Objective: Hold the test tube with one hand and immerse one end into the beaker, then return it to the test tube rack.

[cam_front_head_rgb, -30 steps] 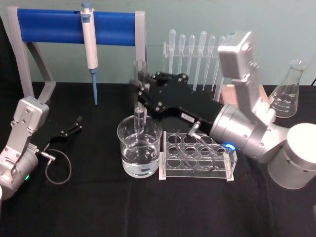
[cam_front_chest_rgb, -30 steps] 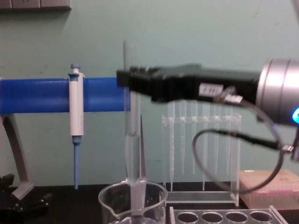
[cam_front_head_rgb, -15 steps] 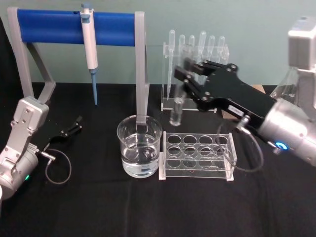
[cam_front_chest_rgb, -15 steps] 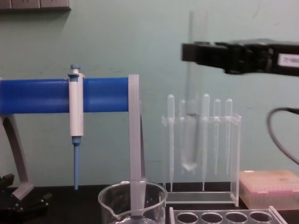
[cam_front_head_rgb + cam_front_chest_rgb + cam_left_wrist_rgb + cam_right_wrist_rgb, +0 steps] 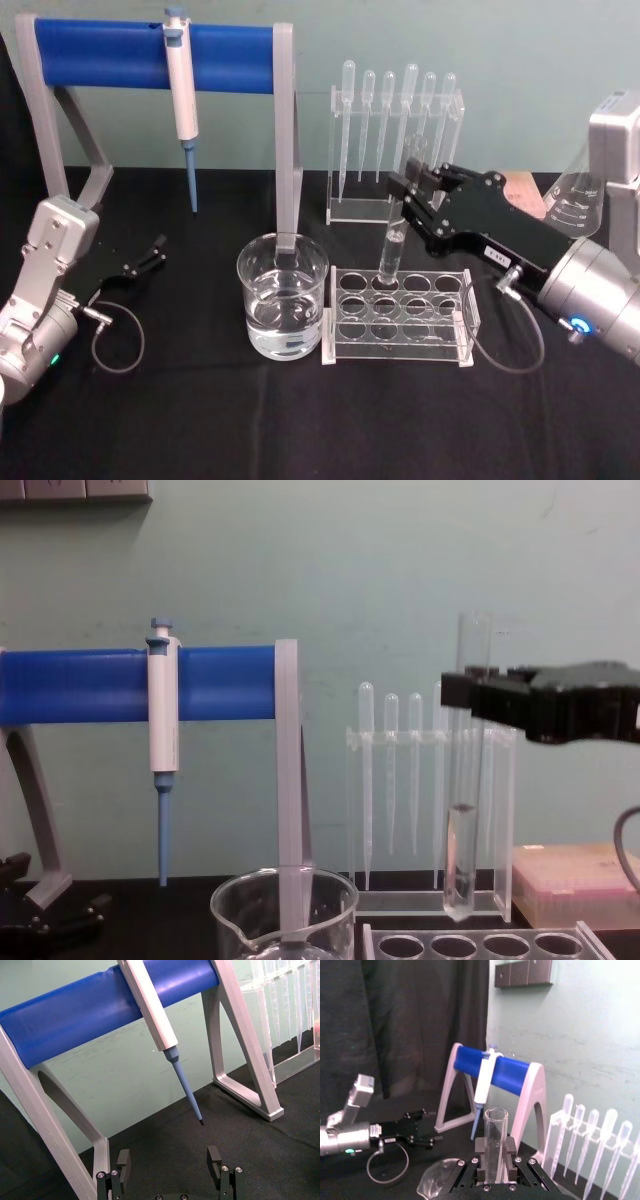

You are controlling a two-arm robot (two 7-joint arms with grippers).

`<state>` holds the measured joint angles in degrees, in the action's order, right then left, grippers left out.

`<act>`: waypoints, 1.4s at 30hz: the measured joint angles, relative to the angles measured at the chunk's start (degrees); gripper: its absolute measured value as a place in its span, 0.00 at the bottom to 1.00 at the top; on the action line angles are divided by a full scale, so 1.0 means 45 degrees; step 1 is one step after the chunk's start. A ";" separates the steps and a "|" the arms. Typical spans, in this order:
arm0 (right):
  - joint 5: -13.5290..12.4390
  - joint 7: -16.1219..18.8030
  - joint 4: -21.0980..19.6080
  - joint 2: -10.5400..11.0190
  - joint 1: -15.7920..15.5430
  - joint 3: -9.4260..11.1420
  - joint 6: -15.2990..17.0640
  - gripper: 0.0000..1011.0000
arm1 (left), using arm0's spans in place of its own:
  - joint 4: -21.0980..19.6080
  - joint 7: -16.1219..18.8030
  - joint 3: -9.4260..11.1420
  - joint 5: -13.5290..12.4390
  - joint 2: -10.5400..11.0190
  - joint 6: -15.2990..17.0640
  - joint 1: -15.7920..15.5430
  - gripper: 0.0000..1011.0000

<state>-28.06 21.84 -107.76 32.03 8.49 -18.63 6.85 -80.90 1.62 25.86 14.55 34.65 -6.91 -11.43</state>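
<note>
Head view puts the long clear glass test tube (image 5: 392, 243) upright over the back row of the clear acrylic tube rack (image 5: 400, 318), its rounded end at or just above a hole; whether it has entered I cannot tell. The likeliest fault, I judge, is the tip catching the hole's edge on descent, which would tilt the tube in the grip or jolt the rack. It holds a little liquid low down, so a tilt could also spill. The wide clear glass beaker (image 5: 283, 295) of water stands just left of the rack, apart from the tube.

The black metal right gripper (image 5: 408, 195) reaches in from the right, its body roughly level, jaws closed on the tube's upper part just below the rim. The left gripper (image 5: 170, 1175) rests parked at the table's left edge, jaws apart and empty.
</note>
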 joint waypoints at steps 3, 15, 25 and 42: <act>0.0109 -0.0051 0.0219 -0.0085 -0.0126 -0.0048 -0.0105 0.22 | 0.0000 0.0000 0.0000 0.0000 0.0000 0.0000 0.0000 0.99; 0.0448 -0.0107 0.0566 -0.0269 -0.0454 -0.0153 -0.0292 0.22 | 0.0000 0.0000 0.0001 0.0000 0.0000 0.0000 0.0000 0.99; 0.0860 -0.0032 0.0864 -0.0445 -0.0574 -0.0156 -0.0844 0.22 | 0.0000 0.0000 0.0001 0.0000 0.0000 0.0000 0.0000 0.99; 0.1320 0.0145 0.1407 -0.0836 -0.0825 -0.0188 -0.1288 0.22 | 0.0000 0.0000 0.0000 0.0000 0.0000 0.0000 0.0000 0.99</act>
<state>-22.12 22.50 -101.43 28.27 4.78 -19.47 1.05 -80.90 1.62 25.86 14.55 34.65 -6.91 -11.43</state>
